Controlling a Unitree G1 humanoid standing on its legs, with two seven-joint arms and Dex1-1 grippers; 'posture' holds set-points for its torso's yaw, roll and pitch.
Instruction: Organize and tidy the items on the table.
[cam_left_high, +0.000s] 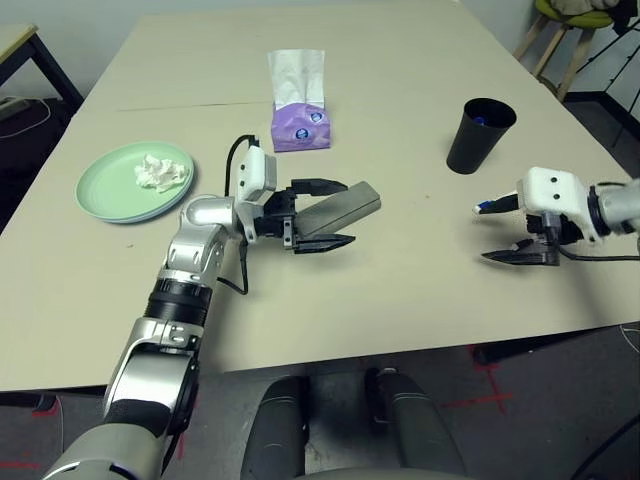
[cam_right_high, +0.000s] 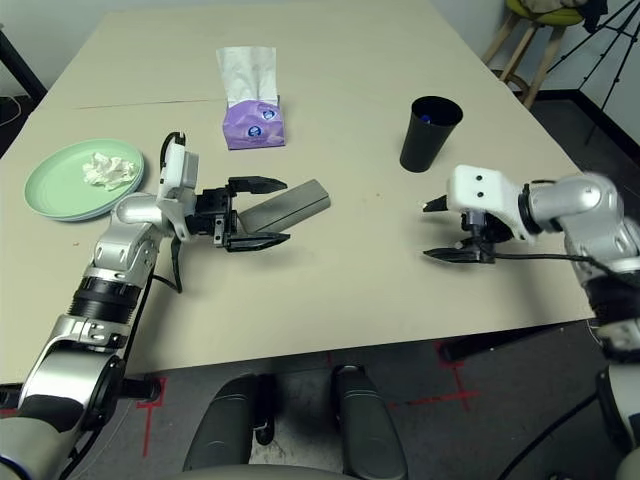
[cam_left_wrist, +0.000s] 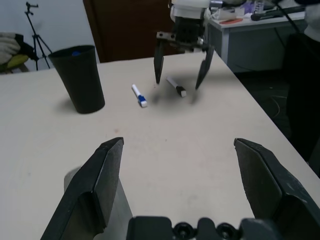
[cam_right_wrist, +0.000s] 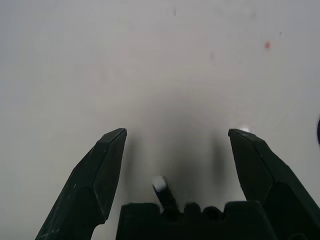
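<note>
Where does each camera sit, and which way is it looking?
Left eye view: on the head, looking forward and down at the table; shows the left gripper, open above the grey case, and the right gripper.
Right eye view: beside it on the head; same scene, same arms.
Left wrist view: on the left wrist, looking across the table at the black cup and right gripper; own fingers show.
Right wrist view: on the right wrist, looking down at tabletop; own fingers show.

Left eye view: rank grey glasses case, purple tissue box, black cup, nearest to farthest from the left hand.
1. Grey oblong glasses case: lying below the open fingers of the left hand.
2. Purple tissue box: farther back on the table, beyond the hand.
3. Black cup: far right, nearer the right hand.
</note>
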